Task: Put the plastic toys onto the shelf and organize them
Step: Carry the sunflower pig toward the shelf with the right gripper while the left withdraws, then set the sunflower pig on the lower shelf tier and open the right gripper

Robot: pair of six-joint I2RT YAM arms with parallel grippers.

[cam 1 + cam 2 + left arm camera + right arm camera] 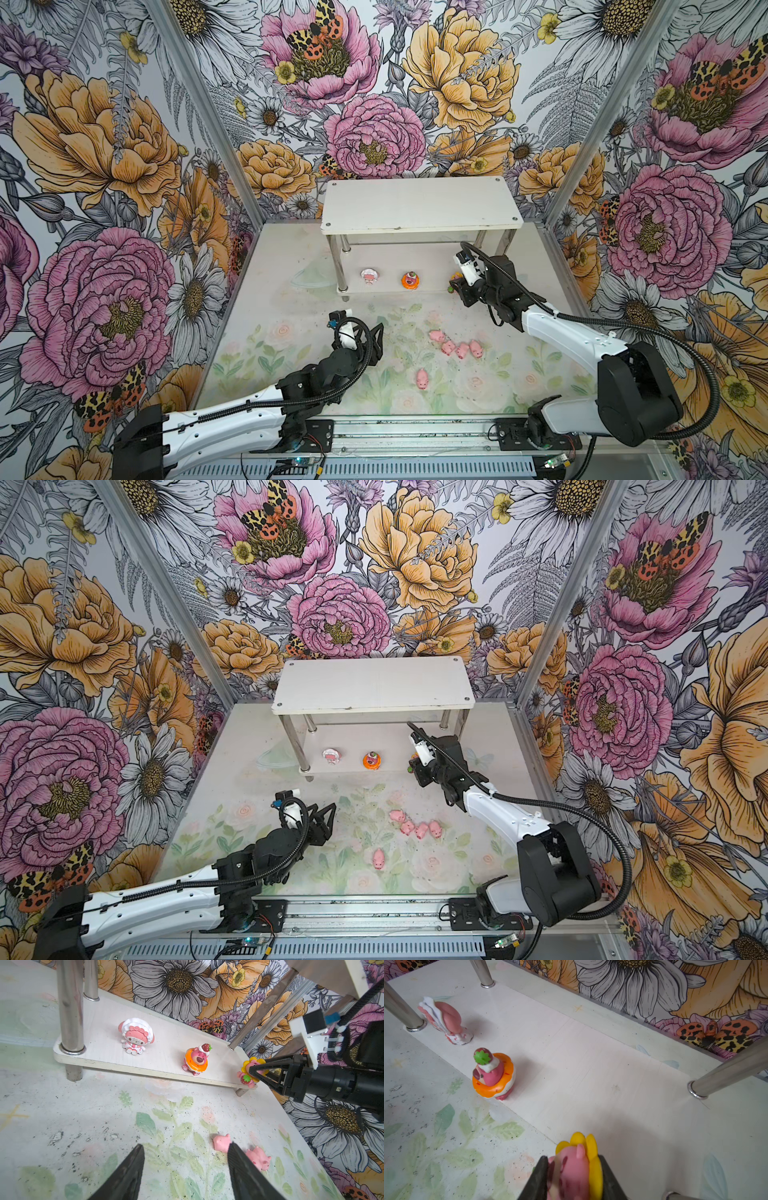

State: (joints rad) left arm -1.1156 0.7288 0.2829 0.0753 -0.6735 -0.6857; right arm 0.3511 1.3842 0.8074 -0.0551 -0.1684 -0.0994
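Right gripper (pixel 572 1167): clamped on the yellow-rimmed toy (pixel 577 1159), a finger pressed to each side and the yellow petals poking up between them. That's a proper pinch!
Yellow-rimmed toy, position: right at the front right corner of the lower tier (pixel 162 1051) of the shelf (pixel 419 203). In a top view it just peeks out ahead of the black fingers. Whether its feet rest on the board, I can't tell from here.
Left gripper (pixel 186 1147): jaws apart, nothing between them, poised over the mat (pixel 282 299) to the left of the pigs.
White-rimmed toy (pixel 369 276): upright on the lower tier, near the left front leg.
Orange-rimmed toy (pixel 411 280): upright too, about mid-board by the front edge, and clear of the white one.
Four pigs (pixel 462 350): bunched on the mat in front of the shelf, close enough to be touching or nearly so. The nearest one sits just beside a left finger in the left wrist view.
Lone pig (pixel 422 378): out on its own, on the mat nearer the arm bases and apart from the bunch.
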